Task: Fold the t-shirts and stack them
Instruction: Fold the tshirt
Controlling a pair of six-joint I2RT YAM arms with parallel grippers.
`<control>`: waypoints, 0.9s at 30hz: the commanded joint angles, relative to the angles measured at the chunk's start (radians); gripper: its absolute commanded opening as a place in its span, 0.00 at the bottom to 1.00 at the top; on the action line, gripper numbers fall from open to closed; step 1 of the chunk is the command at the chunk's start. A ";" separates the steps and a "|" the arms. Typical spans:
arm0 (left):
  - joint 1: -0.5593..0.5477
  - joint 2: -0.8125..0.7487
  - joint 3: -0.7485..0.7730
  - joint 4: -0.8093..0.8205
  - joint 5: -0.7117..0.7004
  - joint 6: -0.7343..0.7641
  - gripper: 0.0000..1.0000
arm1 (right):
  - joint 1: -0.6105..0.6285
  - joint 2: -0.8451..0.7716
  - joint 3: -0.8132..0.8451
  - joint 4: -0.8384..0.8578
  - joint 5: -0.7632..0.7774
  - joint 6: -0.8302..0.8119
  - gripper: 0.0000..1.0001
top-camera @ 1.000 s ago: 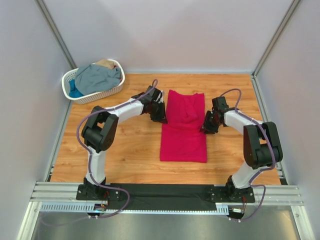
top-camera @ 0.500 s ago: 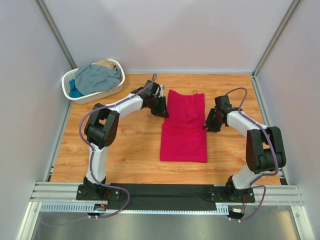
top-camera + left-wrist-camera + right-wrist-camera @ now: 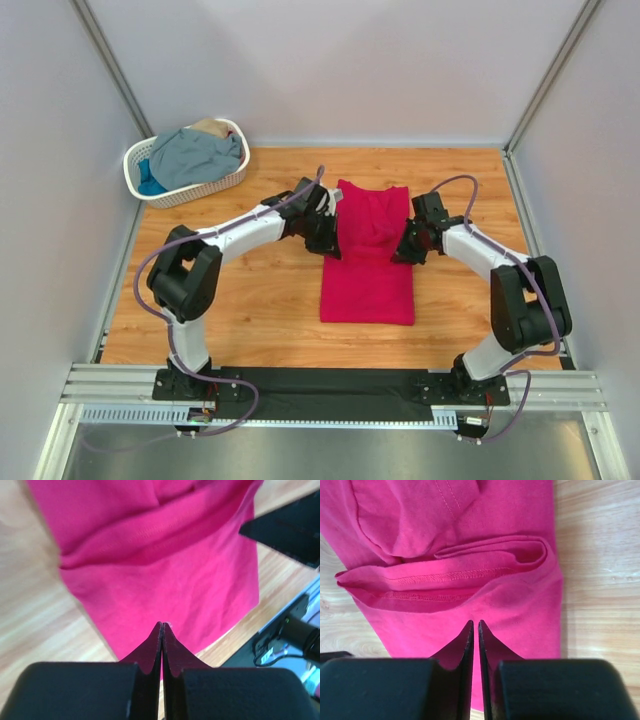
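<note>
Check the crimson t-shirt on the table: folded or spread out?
Folded, partly: the crimson t-shirt lies as a narrow strip, sleeves tucked in, with a doubled-over layer across its middle visible from the right wrist.

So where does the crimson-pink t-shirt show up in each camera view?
Top external: the crimson-pink t-shirt lies folded in the middle of the wooden table.
Left wrist: the t-shirt fills the upper and middle frame.
Right wrist: the t-shirt fills most of the frame.
Shared landmark: the folded edge running across the shirt's width.
</note>
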 commanded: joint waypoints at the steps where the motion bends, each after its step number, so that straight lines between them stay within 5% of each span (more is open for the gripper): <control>1: -0.012 0.045 -0.009 0.031 0.036 -0.020 0.00 | 0.003 0.033 0.024 0.043 -0.009 0.016 0.08; 20: 0.013 0.338 0.319 -0.009 0.006 -0.011 0.00 | -0.066 0.137 0.076 0.042 0.083 -0.035 0.04; 27: 0.029 0.220 0.340 -0.076 0.010 0.038 0.04 | -0.064 -0.008 0.089 -0.090 0.062 -0.064 0.20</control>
